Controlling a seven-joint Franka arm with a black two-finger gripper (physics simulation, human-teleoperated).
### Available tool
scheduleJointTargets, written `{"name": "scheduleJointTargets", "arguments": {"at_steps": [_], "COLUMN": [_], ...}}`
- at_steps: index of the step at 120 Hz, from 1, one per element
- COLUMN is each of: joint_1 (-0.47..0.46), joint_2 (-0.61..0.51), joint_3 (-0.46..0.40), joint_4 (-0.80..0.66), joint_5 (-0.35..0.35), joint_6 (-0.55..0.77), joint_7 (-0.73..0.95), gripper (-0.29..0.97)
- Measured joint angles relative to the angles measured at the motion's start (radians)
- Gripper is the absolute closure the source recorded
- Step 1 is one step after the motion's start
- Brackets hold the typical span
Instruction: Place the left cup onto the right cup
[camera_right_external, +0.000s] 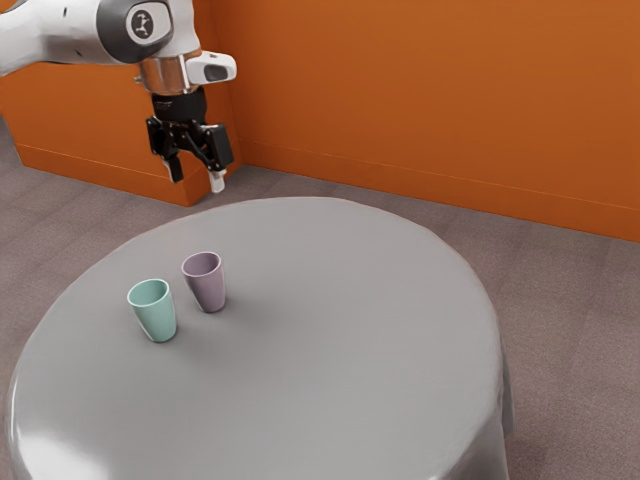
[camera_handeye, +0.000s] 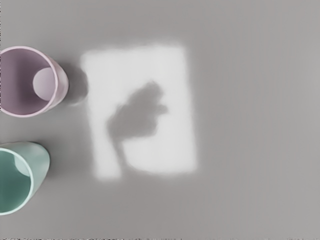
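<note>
Gripper (camera_right_external: 197, 178) hung open and empty, high over the bench (camera_right_external: 350, 330). Green cup (camera_right_external: 152, 309) and purple cup (camera_right_external: 204, 281) stood upright well below the gripper, just beside each other, not touching. Gripper's shadow (camera_handeye: 137, 112) fell beside them.

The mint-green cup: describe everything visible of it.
The mint-green cup is a handleless tumbler, widest at its rim and tapering to the base, with a smooth matte look like plastic or glazed ceramic. It stands upright and empty on the grey table, close beside the purple cup but apart from it, on that cup's exterior-view left. Nothing but the table touches it; the open claw hangs high, away from it.
</note>
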Motion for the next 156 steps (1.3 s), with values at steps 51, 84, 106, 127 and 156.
{"name": "scheduleJointTargets", "arguments": {"at_steps": [51, 84, 106, 127, 156], "joint_1": [-0.001, -0.036, -0.050, -0.070, -0.075], "joint_2": [-0.004, 0.009, 0.017, 0.017, 0.018], "joint_3": [0.000, -0.002, -0.003, -0.004, -0.005], "joint_4": [-0.125, -0.231, -0.295, -0.334, -0.415], "joint_5": [0.000, 0.030, 0.041, 0.043, 0.039], "joint_6": [0.028, 0.160, 0.247, 0.301, 0.378], "joint_7": [-0.021, -0.032, -0.038, -0.047, -0.062], "gripper": [0.00, 0.00, 0.00, 0.00, 0.00]}}
